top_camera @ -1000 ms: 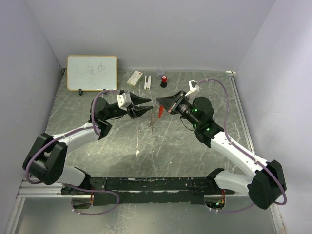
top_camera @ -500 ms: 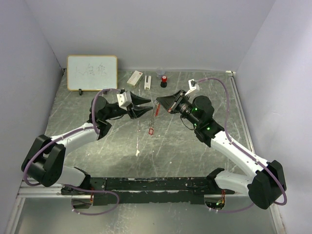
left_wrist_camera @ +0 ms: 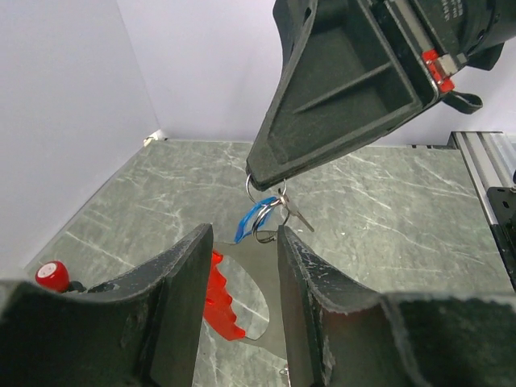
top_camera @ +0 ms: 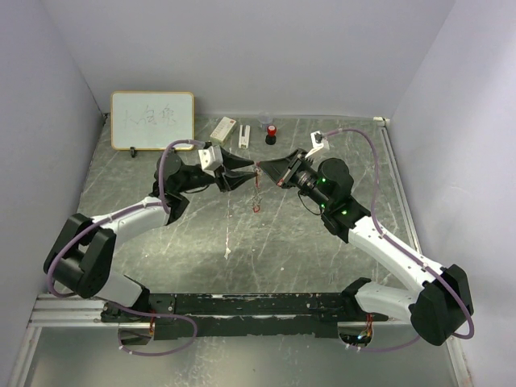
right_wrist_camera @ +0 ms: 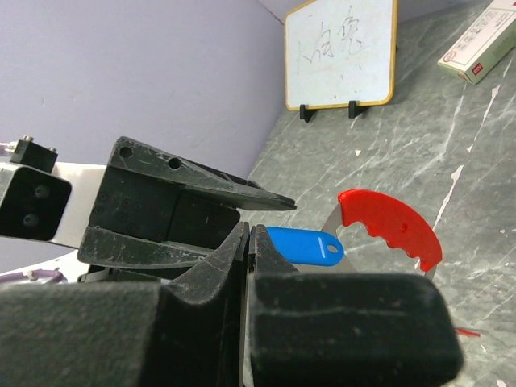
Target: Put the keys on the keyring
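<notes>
My right gripper [top_camera: 264,168] is shut on the thin metal ring of the keyring [left_wrist_camera: 261,189], holding it above the table. A blue-headed key [left_wrist_camera: 252,219] and a silver blade [left_wrist_camera: 295,214] dangle at the ring. The keyring's curved red grip [left_wrist_camera: 218,297] and grey strip hang below, showing through the gap of my left gripper [left_wrist_camera: 242,239]. That gripper stands open, fingertips just short of the ring, apparently touching nothing. In the right wrist view, the blue key head [right_wrist_camera: 303,245] and red grip [right_wrist_camera: 393,226] sit just past my shut right gripper [right_wrist_camera: 251,235]. I cannot pick out a red-headed key.
A small whiteboard [top_camera: 152,120] stands at the back left. Near the back wall lie a flat box [top_camera: 223,127], a white piece [top_camera: 243,136] and a small red-and-black bottle [top_camera: 272,133]. Walls close three sides. The arms' base rail [top_camera: 242,305] runs along the near edge.
My left gripper has barely moved, its tips still close to the right gripper's tips. The hanging grip has swung below them. The right arm has barely shifted.
</notes>
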You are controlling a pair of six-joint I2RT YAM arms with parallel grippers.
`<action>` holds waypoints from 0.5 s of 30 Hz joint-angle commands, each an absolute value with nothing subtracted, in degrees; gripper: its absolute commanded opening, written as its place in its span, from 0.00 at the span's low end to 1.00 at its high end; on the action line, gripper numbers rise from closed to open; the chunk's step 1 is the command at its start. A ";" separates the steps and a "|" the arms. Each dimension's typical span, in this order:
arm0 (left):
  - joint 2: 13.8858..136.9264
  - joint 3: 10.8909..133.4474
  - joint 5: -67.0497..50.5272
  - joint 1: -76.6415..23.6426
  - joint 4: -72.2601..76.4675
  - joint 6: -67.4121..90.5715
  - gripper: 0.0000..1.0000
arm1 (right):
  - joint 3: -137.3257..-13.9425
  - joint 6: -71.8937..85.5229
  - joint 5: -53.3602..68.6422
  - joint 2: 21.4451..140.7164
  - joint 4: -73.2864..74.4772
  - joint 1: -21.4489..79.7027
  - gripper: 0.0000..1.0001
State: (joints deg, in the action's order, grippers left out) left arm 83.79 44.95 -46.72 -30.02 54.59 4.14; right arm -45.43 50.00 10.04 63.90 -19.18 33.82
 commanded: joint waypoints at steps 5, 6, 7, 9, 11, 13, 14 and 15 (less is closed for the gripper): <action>85.05 46.99 -48.73 -30.50 56.93 4.68 0.48 | -47.99 48.47 11.72 64.56 -21.09 34.01 0.00; 85.01 47.06 -48.75 -30.52 56.97 4.66 0.48 | -47.99 48.43 11.86 64.53 -20.98 34.01 0.00; 85.05 47.11 -48.75 -30.57 56.89 4.58 0.48 | -47.99 48.31 11.93 64.51 -20.93 34.04 0.00; 85.12 47.44 -48.78 -30.52 56.42 4.16 0.48 | -48.05 48.13 12.31 64.60 -20.85 34.01 0.00; 85.21 47.75 -48.79 -30.55 56.17 3.89 0.48 | -48.02 48.02 12.48 64.64 -20.66 34.01 0.00; 85.27 47.81 -48.91 -30.54 56.08 3.74 0.48 | -48.04 47.92 12.61 64.60 -20.59 34.07 0.00; 85.33 47.94 -48.95 -30.56 56.12 3.77 0.47 | -48.07 47.90 12.57 64.54 -20.50 34.02 0.00; 85.54 48.03 -49.22 -30.53 56.20 3.78 0.46 | -48.15 47.82 12.68 64.53 -20.48 34.01 0.00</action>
